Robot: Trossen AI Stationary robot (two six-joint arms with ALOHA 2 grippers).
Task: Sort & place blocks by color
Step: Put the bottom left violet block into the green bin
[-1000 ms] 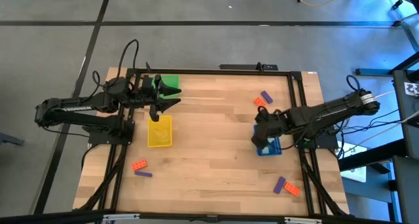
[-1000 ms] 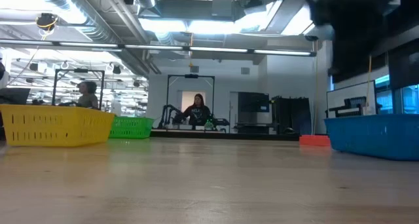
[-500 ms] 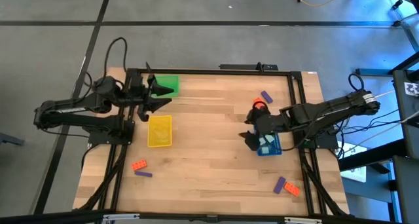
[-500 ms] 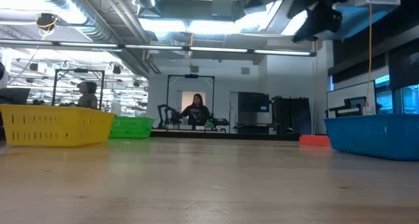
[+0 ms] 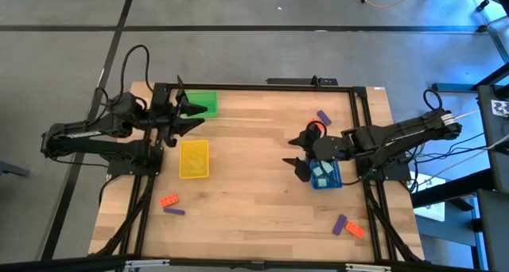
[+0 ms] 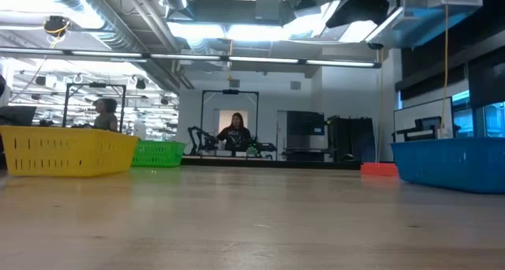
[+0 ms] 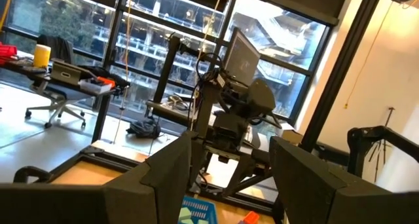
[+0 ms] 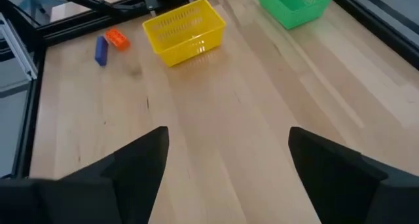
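Right gripper (image 5: 301,156) held spread and empty above table (image 5: 254,184), just left of blue tray (image 5: 326,176) holding teal blocks (image 5: 321,171); drop judged done. Left gripper (image 5: 189,113) parked, fingers apart, between green tray (image 5: 203,102) and yellow tray (image 5: 194,159). Orange and purple blocks (image 5: 169,204) lie unsorted near left; others right.

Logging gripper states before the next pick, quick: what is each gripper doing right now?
Left gripper: open, empty, raised by the green tray.
Right gripper: open, empty, beside the blue tray.
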